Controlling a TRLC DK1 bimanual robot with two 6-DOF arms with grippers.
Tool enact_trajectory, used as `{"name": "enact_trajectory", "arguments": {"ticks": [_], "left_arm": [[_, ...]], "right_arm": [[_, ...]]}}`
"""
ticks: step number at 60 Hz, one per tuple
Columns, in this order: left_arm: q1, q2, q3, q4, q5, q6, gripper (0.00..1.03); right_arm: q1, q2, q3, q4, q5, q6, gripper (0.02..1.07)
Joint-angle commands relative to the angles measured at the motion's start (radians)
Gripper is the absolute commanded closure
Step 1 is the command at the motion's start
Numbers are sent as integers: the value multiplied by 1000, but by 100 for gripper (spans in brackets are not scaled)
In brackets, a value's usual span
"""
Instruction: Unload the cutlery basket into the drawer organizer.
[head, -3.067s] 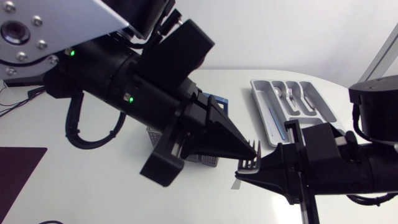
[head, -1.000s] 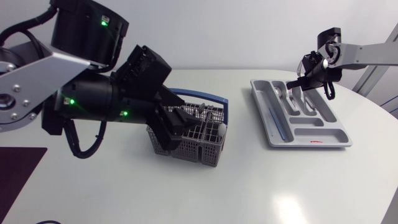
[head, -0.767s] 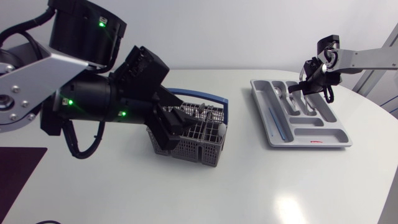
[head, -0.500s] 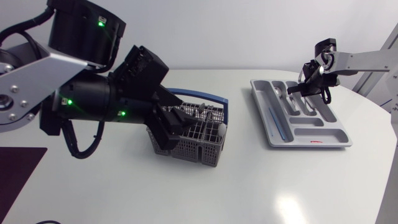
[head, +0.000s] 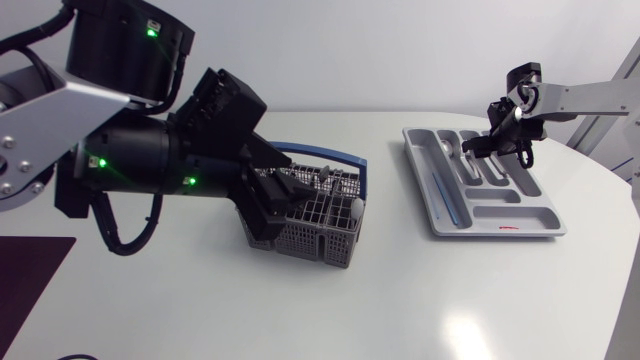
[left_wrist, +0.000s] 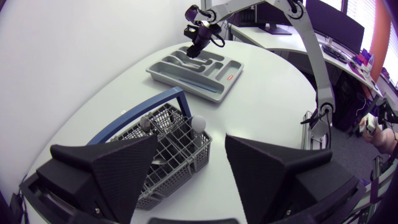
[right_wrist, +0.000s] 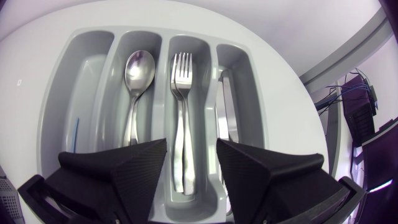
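Note:
The grey wire cutlery basket with a blue handle stands mid-table; rounded cutlery ends stick up from it. My left gripper hangs open just over the basket's left end, nothing between its fingers. The grey drawer organizer lies at the right. My right gripper hovers low over its far end, open. Straight under it, forks lie flat in the middle slot, a spoon in the slot to one side and a knife on the other.
A thin blue stick lies in the organizer's long outer slot. A dark mat covers the table's front left corner. Bare white table stretches between basket and organizer and along the front.
My right gripper moved far across and down to the organizer's far end and opened, leaving a fork lying in the middle slot. My left arm moved over the basket, sank a little and opened its gripper.

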Motion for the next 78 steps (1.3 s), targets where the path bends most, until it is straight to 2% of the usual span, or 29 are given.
{"name": "enact_trajectory", "arguments": {"ticks": [1,4,16,19,23,26,37,54,78], "left_arm": [[2,-23,-15,-9,-5,-4,23],[3,-28,-17,-10,-5,-4,23],[3,-44,-35,-26,-7,3,23],[3,-52,-49,-26,-7,13,23],[0,-63,-66,-30,-7,28,23],[-3,-72,-78,-32,-7,39,23],[-13,-84,-111,-33,-7,79,23],[-21,-86,-158,-3,16,129,23],[-4,-90,-218,69,28,143,20]], "right_arm": [[18,-103,-85,25,-4,14,42],[31,-160,-139,40,-7,10,37],[102,-385,-349,95,-51,-12,32],[127,-451,-409,111,-80,-27,32],[159,-534,-483,121,-122,-49,25],[186,-614,-548,130,-191,-82,23],[272,-824,-714,118,-280,-130,23],[392,-913,-722,-93,-395,-16,23],[508,-882,-719,-144,-462,189,23]]}}
